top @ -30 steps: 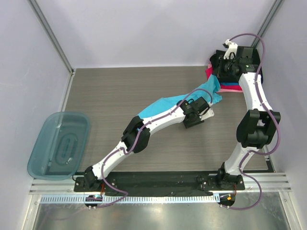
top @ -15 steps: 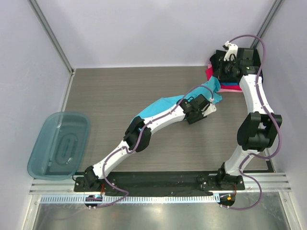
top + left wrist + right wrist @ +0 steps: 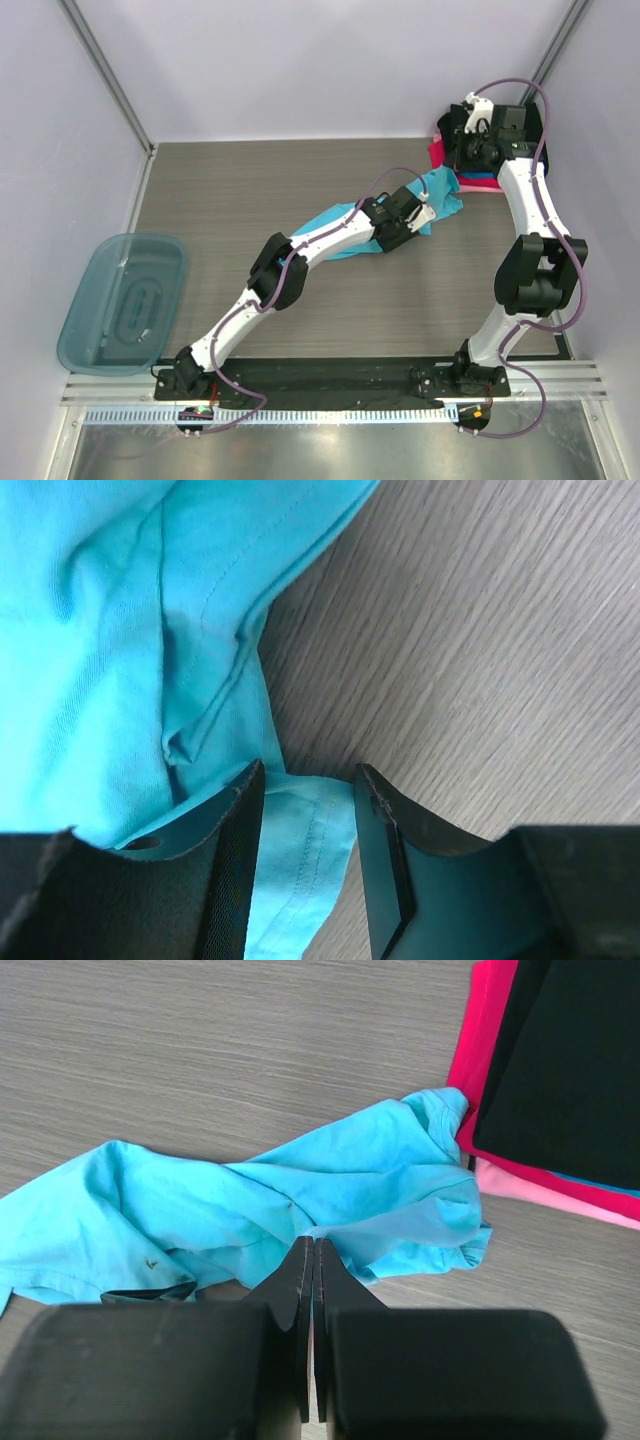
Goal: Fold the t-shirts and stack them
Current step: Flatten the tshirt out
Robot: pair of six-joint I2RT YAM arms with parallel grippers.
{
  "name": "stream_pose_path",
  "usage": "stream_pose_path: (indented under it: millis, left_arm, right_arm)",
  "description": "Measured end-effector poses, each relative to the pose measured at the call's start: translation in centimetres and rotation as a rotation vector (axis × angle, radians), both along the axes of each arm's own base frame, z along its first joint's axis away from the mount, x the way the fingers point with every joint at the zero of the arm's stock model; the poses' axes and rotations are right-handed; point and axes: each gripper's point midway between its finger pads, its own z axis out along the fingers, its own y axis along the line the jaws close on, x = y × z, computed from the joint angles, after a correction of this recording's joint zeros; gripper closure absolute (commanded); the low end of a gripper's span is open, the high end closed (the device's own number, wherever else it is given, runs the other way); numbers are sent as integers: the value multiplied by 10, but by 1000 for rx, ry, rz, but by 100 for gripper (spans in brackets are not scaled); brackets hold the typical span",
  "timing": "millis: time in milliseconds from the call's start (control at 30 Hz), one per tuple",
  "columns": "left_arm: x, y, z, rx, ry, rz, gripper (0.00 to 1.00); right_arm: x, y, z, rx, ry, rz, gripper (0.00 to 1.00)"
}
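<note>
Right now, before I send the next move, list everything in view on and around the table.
loose t-shirt: one, bright turquoise, crumpled on the table right of centre, its end touching the stack
stack of folded t-shirts: at least three, black on top, magenta then pale pink beneath, a blue edge showing, far right corner
plastic bin: one, translucent blue-grey, on the table at its left edge
table: one, grey-brown wood grain
left gripper: one, black, open, low over the turquoise cloth with a fold between its fingers
right gripper: one, black, shut, above the turquoise shirt near the stack
</note>
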Motion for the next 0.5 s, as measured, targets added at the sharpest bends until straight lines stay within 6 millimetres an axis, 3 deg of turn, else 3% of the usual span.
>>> stream_pose_path:
  millis: [267, 500]
  left_arm:
    - [-9, 5, -2, 1, 33, 4, 59]
    - [-13, 4, -3, -3, 43, -1, 67]
  right_arm:
    - [-2, 0, -5, -2, 14, 1, 99]
    - [-3, 0, -6, -1, 18, 1, 99]
